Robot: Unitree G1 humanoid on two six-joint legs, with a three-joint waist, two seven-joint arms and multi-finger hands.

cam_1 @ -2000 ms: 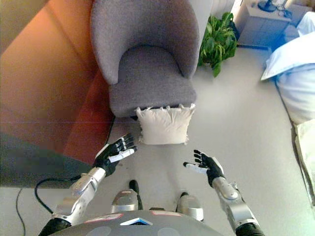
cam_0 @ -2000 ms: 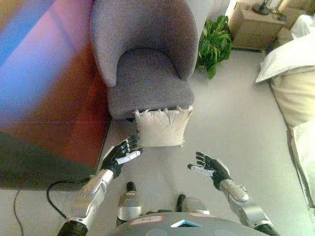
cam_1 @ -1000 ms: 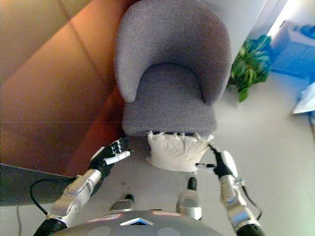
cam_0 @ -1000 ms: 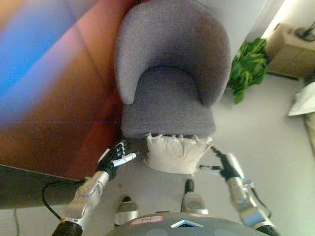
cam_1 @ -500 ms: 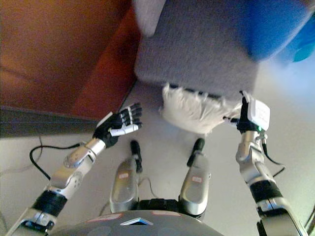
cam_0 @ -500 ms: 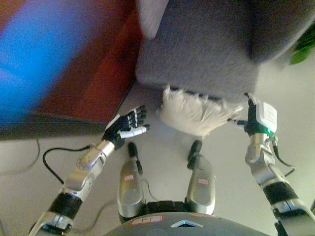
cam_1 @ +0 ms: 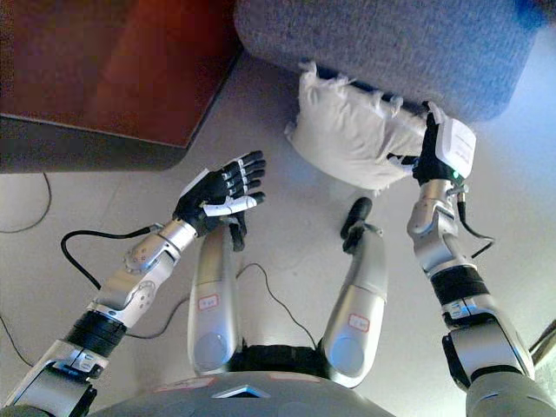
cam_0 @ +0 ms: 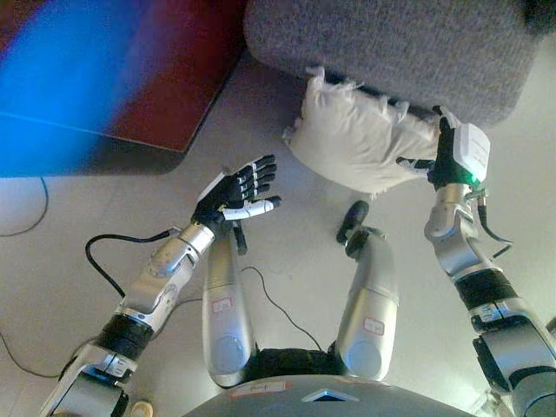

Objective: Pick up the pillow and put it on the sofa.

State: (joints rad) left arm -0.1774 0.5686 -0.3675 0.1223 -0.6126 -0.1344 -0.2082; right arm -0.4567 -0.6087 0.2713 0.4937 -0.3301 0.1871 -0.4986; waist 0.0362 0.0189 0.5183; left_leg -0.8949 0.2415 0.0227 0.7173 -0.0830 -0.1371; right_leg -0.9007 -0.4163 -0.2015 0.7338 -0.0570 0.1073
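Task status: early stage; no lift and no placement have taken place.

The pillow lies on the floor, leaning against the lower front edge of the grey sofa. It is not on the seat.

The right hand is at the pillow's right edge, touching or pressed against it. Its fingers are largely hidden behind the wrist and the pillow, but they are spread wide, not closed on the cloth.

The left hand hovers above the floor, well apart from the pillow's left edge. Its fingers are spread wide and hold nothing.

Remaining steps, as judged from this state:
1. Bring the left hand to the pillow's left edge.
2. Secure the pillow between both hands.
3. Raise it clear of the floor.
4. Set it on the sofa seat, which is above the visible front edge.
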